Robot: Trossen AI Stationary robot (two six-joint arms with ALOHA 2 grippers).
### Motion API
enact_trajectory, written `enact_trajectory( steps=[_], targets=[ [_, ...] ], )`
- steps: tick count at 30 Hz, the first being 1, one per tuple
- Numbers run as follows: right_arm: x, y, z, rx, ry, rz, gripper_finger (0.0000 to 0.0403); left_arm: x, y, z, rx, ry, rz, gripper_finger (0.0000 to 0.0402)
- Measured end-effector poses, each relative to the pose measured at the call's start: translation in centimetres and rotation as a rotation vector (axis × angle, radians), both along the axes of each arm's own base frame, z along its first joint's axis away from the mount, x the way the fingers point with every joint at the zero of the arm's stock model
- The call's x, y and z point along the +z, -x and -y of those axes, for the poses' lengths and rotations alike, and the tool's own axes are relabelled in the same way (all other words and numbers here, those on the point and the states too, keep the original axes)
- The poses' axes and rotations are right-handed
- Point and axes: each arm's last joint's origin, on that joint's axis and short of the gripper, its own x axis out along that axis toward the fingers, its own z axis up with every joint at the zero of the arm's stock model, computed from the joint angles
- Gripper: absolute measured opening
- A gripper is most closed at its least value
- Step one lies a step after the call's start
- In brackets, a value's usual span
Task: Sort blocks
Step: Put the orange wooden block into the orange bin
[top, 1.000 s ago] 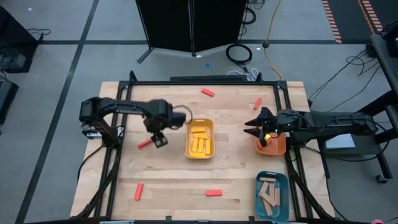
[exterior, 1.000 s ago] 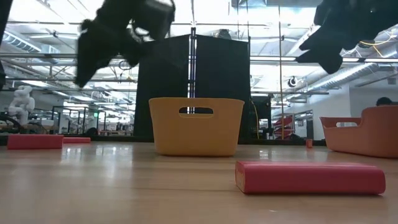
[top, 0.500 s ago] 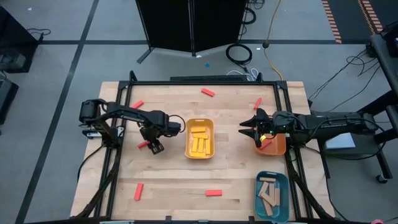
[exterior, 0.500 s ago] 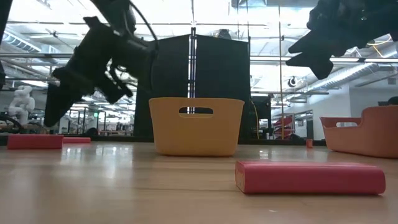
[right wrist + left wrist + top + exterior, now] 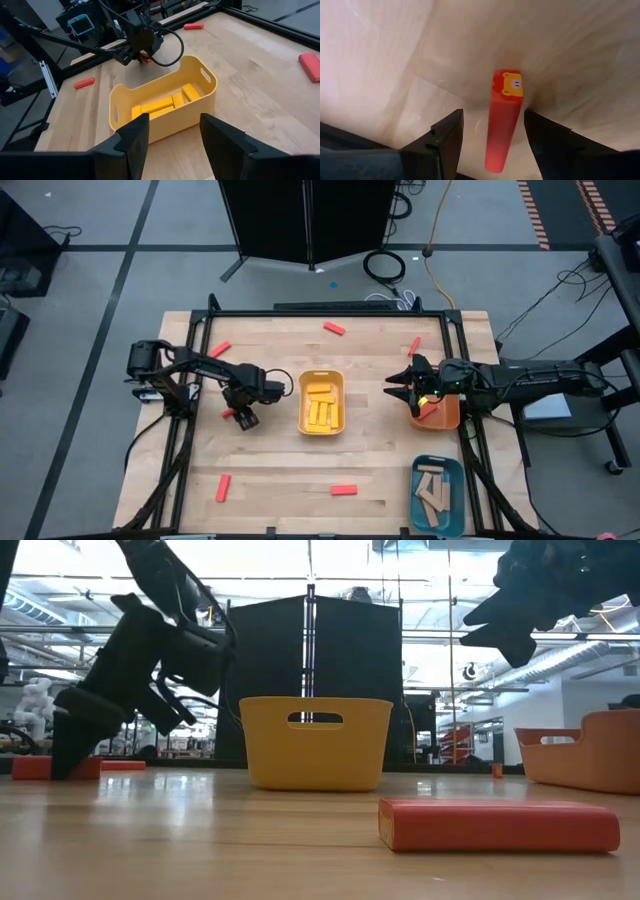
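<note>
The left claw [image 5: 490, 137] stands spread apart over a red block [image 5: 503, 120] lying between its fingers on the table [image 5: 280, 470].

Both arms are dark, nearly black, built of slim tubular links with blocky joint housings. The left arm [image 5: 200, 365] carries a looping black cable near its wrist, and the right arm [image 5: 520, 377] shows a small yellow-green mark near its head. Each wrist ends in two flat, dark, wedge-shaped fingers [image 5: 445, 142].

A light wood table [image 5: 280, 470] is dotted with loose red blocks [image 5: 343, 490]; yellow [image 5: 321, 403], orange [image 5: 446, 420] and teal trays [image 5: 437, 494] are parked on it too.
</note>
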Motion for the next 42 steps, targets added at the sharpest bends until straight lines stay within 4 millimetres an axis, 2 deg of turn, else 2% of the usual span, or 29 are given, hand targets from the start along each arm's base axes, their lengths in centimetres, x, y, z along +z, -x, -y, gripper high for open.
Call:
enact_trajectory(
  steps=[4, 14, 19, 24, 30, 36, 39, 42],
  targets=[
    [0.0, 0.0, 0.0, -0.001, -0.001, 0.000, 0.0169, -0.2, 0.0, 0.0, -0.004, 0.014, 0.019, 0.0181],
    [0.0, 0.0, 0.0, -0.008, -0.022, 0.002, 0.0169, -0.1, -0.1, 0.0, -0.062, 0.029, 0.036, 0.0036],
    [0.0, 0.1, 0.0, -0.006, -0.014, 0.005, 0.0169, 0.8, -0.1, -0.1, -0.082, 0.001, 0.082, 0.0036],
    [0.8, 0.3, 0.0, 0.004, 0.014, 0.020, 0.0169, 3.7, -0.4, -0.1, -0.083, -0.016, 0.197, 0.0036],
    [4.3, 0.7, 0.0, 0.027, 0.104, 0.133, 0.0169, 8.7, -1.9, -0.3, -0.084, -0.093, 0.504, 0.0036],
    [8.2, 1.8, 0.0, 0.035, 0.202, 0.256, 0.0169, 12.9, -6.2, -0.4, -0.123, -0.174, 1.134, 0.0036],
    [10.1, 2.5, 0.0, 0.029, 0.230, 0.320, 0.0169, 13.9, -8.7, -0.2, -0.193, -0.223, 1.380, 0.0036],
    [11.9, 3.4, 0.0, 0.021, 0.245, 0.386, 0.0169, 13.2, -11.3, -0.2, -0.239, -0.269, 1.533, 0.0036]
  ],
)
